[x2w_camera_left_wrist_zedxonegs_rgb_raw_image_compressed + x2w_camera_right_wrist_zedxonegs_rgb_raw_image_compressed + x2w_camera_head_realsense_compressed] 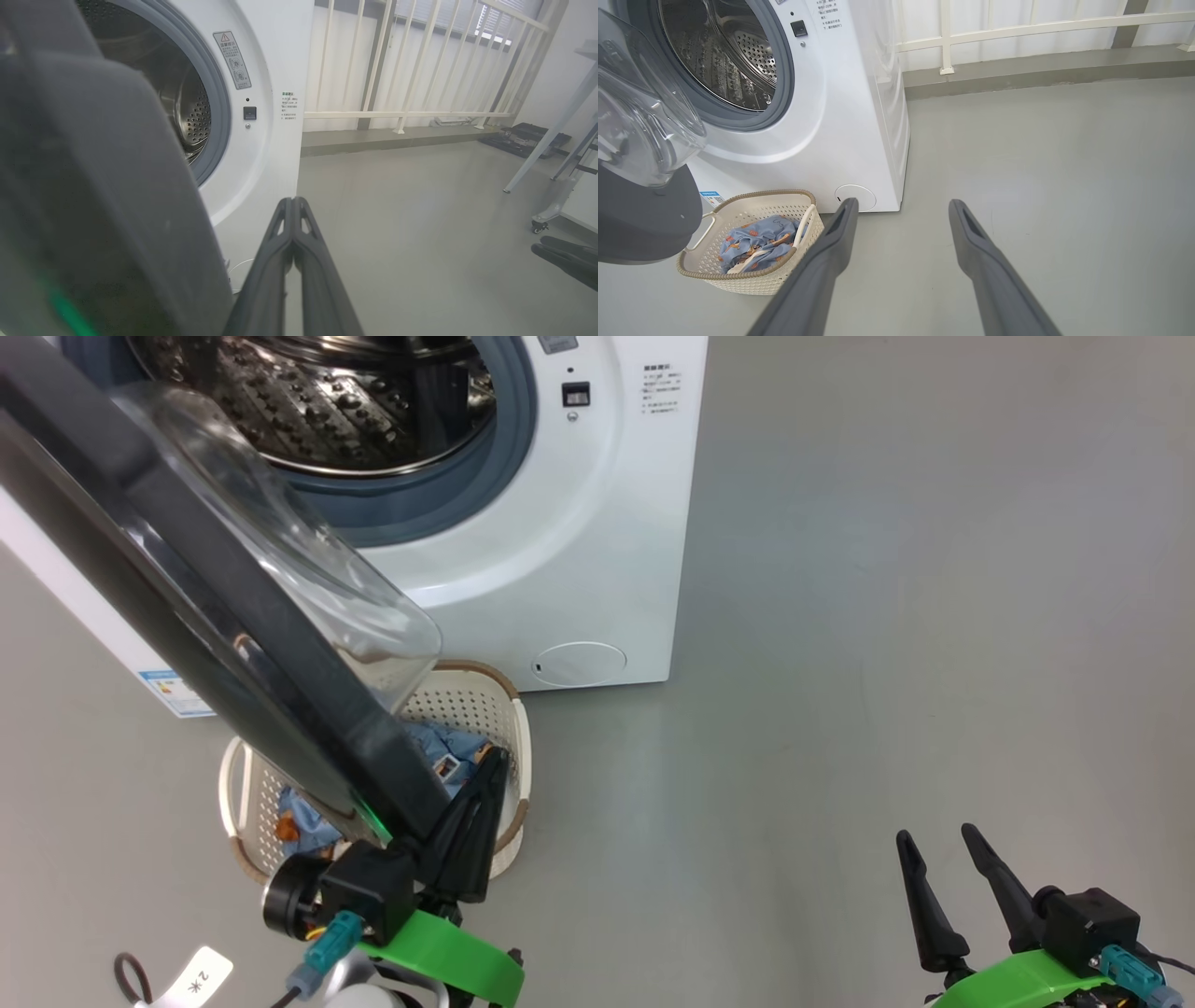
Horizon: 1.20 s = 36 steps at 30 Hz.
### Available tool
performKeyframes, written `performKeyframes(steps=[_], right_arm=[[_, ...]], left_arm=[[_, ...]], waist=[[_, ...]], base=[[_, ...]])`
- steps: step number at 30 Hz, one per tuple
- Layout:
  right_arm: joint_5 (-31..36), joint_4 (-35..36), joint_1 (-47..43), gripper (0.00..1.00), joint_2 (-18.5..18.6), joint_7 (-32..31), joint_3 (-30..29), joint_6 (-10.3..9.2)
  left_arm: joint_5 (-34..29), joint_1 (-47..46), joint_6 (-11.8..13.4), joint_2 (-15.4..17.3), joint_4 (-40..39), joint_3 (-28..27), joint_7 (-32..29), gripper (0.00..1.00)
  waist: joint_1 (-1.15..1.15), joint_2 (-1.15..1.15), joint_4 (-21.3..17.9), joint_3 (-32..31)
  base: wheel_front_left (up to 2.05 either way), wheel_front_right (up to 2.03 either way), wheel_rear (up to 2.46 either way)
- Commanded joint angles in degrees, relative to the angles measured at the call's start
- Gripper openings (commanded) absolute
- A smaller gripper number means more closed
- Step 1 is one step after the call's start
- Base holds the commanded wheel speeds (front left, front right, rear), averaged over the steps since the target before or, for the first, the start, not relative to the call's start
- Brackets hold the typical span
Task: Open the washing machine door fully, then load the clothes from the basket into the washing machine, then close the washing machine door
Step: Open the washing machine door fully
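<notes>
Low at the left, with the left gripper (493, 767) pinched shut, empty, against the door (308, 709) edge: push outward steadily, sweeping the rim over the basket (471, 702) below without knocking it or the clothes (446, 747) inside. Low right, leave the right gripper (935, 833) wide and idle. Farther off, aim for the washing machine (560, 551) mouth fully uncovered.

Bright, even light, soft shadows, washing machine door (93, 186) blurred up close.

Black tapered end effector fingers (1001, 889), green wrist brackets (448, 954), teal connectors (333, 941)
</notes>
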<state>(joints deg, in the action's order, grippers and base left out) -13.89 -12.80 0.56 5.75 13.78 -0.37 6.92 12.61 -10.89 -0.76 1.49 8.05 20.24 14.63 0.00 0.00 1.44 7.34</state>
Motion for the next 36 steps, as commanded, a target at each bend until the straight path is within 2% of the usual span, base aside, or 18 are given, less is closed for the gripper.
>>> performKeyframes(steps=[1,23,36], right_arm=[[-0.36,0.99,1.27,1.0,0.64,0.93,1.47,0.57],[-0.93,-0.3,-0.11,1.0,0.71,1.15,1.87,0.57],[-0.96,-0.37,-0.3,1.0,0.55,1.19,1.77,0.57]], left_arm=[[0.85,-1.85,1.21,1.47,-1.01,-3.85,0.37,0.0],[-0.62,4.32,2.14,2.16,-1.61,-5.93,0.37,0.0],[-0.66,5.86,4.01,2.88,-3.55,-6.44,-0.15,0.0]], waist=[[0.0,0.0,0.22,-0.16],[0.0,0.0,3.98,-2.49],[0.0,0.0,5.94,-2.11]], base=[[0.0,0.0,0.0],[0.0,0.0,0.0],[0.0,0.0,0.0]])
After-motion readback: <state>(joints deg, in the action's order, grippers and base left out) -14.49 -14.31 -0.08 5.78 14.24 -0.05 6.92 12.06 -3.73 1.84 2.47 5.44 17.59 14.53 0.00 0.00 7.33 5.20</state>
